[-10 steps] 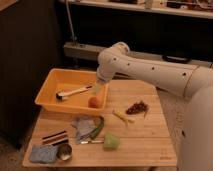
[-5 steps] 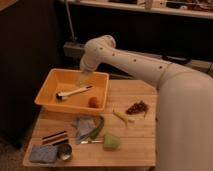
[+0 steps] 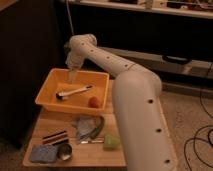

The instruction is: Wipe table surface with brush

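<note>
Camera view: the gripper (image 3: 72, 76) hangs wide and empty over the bin's (image 3: 60, 106) far left, where the brush (image 3: 75, 91) looks light, stiff and slick, best pinched mid-handle

The brush (image 3: 74, 92) lies in the bin (image 3: 65, 108) at the back of the surface (image 3: 50, 126). The claw (image 3: 72, 76) hangs over the bin's back edge.

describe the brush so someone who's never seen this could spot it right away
Find the yellow bin at the back left of the wooden table, under the open gripper. The brush lies flat inside it: a long white handle ending in a small dark head, unlike the round orange ball beside it.
</note>
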